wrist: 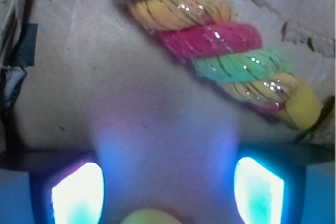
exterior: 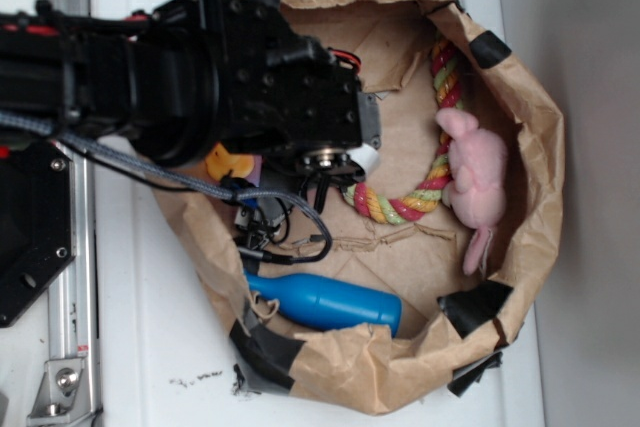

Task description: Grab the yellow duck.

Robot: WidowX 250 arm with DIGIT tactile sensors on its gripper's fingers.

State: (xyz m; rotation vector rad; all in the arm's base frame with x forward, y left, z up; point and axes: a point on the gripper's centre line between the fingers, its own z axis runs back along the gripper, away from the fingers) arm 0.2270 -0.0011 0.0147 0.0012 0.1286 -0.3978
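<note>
Probably the risk is a slip: the pincer [wrist: 157, 192] stands wide and holds nothing, the yellow duck [wrist: 151, 216] lies low between its pads, near the rope [wrist: 210, 40], and closing off-centre may squeeze it out.

Boxy black arm [exterior: 200, 67] — visible screws, braided grey cable [exterior: 130, 162], red wires [exterior: 345, 59].

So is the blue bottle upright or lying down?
Lying down: the blue bottle rests on its side on the paper bag's floor, beside the bag's wall.
</note>
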